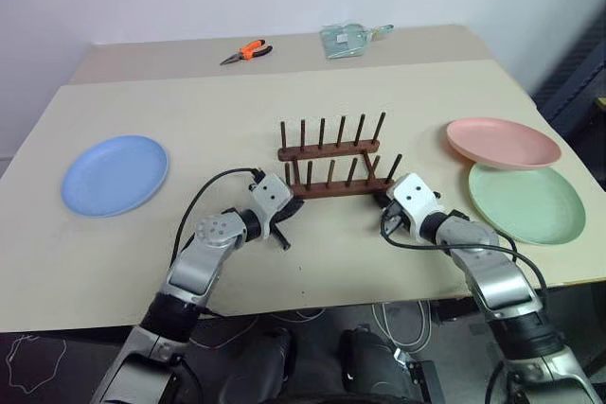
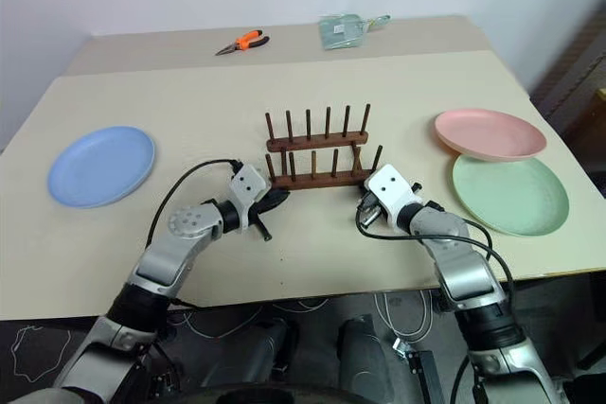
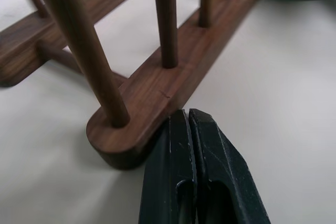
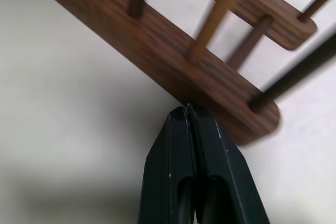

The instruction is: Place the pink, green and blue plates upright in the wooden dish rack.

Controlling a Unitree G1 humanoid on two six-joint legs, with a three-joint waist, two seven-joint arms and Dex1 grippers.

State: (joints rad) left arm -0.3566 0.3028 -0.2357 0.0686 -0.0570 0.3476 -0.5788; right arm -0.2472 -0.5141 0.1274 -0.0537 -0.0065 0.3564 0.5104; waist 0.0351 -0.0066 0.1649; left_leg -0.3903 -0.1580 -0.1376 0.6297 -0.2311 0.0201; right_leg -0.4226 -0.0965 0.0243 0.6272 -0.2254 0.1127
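Observation:
The wooden dish rack (image 1: 331,163) stands in the middle of the table with nothing between its pegs. The blue plate (image 1: 115,174) lies flat at the far left. At the right, the pink plate (image 1: 502,142) rests with its near edge overlapping the green plate (image 1: 526,202). My left gripper (image 3: 186,116) is shut and holds nothing, its tips against the left end of the rack's near rail (image 3: 157,85). My right gripper (image 4: 187,109) is likewise shut on nothing, its tips pressed to the right end of that rail (image 4: 220,85). Both grippers flank the rack, left (image 1: 287,210) and right (image 1: 386,201).
Orange-handled pliers (image 1: 246,51) and a clear plastic packet (image 1: 352,40) lie at the table's far edge. Black cables loop from both wrists over the tabletop (image 1: 331,253). The table's near edge runs just behind my forearms.

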